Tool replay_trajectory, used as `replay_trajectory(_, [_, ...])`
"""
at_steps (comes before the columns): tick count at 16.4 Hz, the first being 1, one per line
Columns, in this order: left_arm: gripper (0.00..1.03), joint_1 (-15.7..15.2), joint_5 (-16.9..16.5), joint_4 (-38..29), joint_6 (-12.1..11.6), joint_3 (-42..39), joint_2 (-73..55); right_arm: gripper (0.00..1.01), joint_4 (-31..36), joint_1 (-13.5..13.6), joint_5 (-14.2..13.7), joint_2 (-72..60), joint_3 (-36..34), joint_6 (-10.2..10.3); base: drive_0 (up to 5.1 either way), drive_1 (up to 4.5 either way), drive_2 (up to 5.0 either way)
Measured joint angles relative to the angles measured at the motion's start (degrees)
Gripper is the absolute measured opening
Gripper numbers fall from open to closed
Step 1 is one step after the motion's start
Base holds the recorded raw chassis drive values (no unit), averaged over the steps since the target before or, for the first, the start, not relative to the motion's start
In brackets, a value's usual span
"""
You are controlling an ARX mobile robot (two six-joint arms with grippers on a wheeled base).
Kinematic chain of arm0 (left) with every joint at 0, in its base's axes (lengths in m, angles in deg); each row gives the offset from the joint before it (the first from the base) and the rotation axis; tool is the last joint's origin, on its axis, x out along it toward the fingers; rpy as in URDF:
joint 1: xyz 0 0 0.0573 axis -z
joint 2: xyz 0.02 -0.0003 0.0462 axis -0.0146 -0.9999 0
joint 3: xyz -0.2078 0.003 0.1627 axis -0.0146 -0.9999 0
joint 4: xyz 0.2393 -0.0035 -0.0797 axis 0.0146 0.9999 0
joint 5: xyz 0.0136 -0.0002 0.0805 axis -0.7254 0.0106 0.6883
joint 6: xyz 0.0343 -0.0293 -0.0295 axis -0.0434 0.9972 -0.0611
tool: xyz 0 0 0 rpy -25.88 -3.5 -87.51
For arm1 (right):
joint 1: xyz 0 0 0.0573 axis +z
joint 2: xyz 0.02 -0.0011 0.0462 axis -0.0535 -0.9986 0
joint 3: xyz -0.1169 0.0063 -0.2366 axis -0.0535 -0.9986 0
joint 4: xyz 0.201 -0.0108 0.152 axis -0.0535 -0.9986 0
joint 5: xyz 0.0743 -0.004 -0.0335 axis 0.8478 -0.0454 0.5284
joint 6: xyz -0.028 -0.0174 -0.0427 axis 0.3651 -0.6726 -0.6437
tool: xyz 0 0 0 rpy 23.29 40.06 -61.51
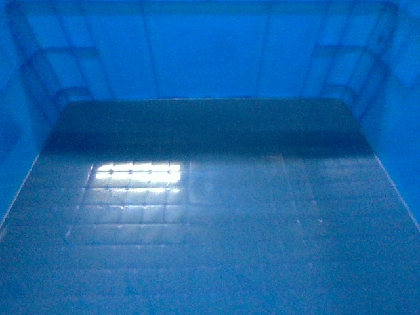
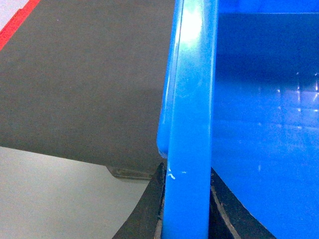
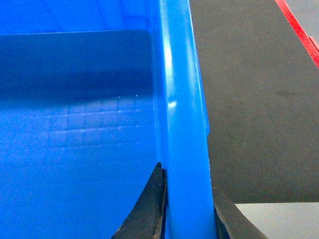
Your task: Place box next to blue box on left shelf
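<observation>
Left wrist cam showed my left gripper (image 2: 185, 209) clamped over the rim of the box (image 2: 189, 99), one finger (image 2: 144, 209) on each side of the wall. Right gripper (image 3: 187, 209) was pinching the opposite rim the same way, dark surface (image 3: 259, 99) beside it, and head cam was just the box's grid floor.
</observation>
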Motion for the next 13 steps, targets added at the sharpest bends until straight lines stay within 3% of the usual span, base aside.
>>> replay_trajectory(2, [0.14, 2.4, 2.3, -0.4, 0.4, -0.3, 1.0, 0.12, 0.3, -0.1, 0.0, 1.8, -0.3, -0.6, 0.0, 0.0, 0.0])
replay_trajectory(13, [0.14, 2.5, 2.7, -0.9, 0.4, -0.3, 1.7, 0.12, 0.6, -0.1, -0.2, 2.1, -0.3, -0.9, 0.0, 0.0, 0.0])
